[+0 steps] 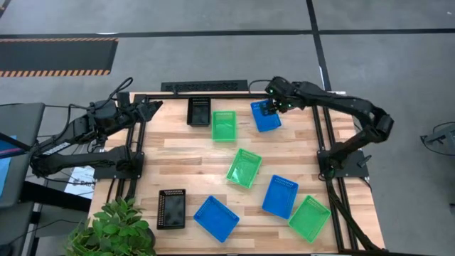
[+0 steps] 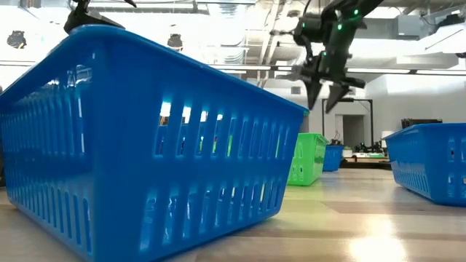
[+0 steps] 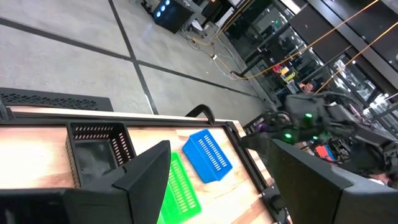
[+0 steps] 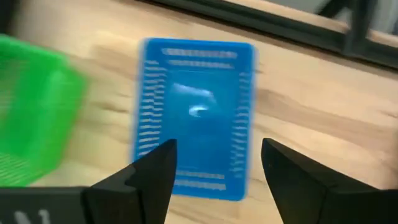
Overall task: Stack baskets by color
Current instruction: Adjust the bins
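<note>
Several baskets lie singly on their bottoms on the wooden table (image 1: 185,153). At the far edge a black basket (image 1: 199,111), a green one (image 1: 223,125) and a blue one (image 1: 265,116) stand in a row. My right gripper (image 1: 272,107) hangs open above this blue basket (image 4: 193,118), clear of it, fingers pointing steeply down. Another green basket (image 1: 244,168) lies mid-table. Near the front edge are a black basket (image 1: 171,208), two blue ones (image 1: 216,218) (image 1: 280,196) and a green one (image 1: 309,218). My left gripper (image 1: 146,108) waits open at the far left.
A black perforated panel (image 1: 205,86) lies just beyond the table's far edge. A potted plant (image 1: 114,227) stands off the near left corner. Bare wood shows on the left half of the table between the two black baskets.
</note>
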Action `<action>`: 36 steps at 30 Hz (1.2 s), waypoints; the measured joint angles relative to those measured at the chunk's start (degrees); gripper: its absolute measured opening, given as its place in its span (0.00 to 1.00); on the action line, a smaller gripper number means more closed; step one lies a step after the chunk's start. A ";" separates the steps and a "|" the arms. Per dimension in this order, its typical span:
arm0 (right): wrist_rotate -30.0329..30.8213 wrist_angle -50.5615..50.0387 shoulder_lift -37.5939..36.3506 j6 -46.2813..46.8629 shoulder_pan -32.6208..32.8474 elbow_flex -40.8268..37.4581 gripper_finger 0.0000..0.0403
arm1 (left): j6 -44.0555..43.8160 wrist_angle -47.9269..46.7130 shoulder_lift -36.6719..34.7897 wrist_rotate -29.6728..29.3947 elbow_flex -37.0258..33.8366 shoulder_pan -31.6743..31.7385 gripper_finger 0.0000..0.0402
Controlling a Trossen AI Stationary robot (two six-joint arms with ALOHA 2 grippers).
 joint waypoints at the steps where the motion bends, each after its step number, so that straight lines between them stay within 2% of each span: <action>1: -0.02 0.91 -0.35 0.18 1.03 0.00 0.63 | 0.00 0.00 0.00 0.06 0.01 0.00 0.64; 8: -0.44 7.62 1.27 4.46 8.36 0.02 0.63 | -0.05 0.00 0.01 1.05 0.01 0.00 0.64; 17: -2.19 16.76 10.10 8.55 15.35 0.44 0.63 | -0.05 0.00 -0.01 1.34 0.01 0.00 0.64; 28: -2.99 16.43 22.42 5.43 15.46 10.59 0.63 | -0.05 0.00 -0.02 1.49 0.01 0.00 0.64; 36: -2.95 13.38 26.98 3.27 12.59 14.80 0.63 | 0.26 0.00 0.01 1.46 -0.01 0.00 0.64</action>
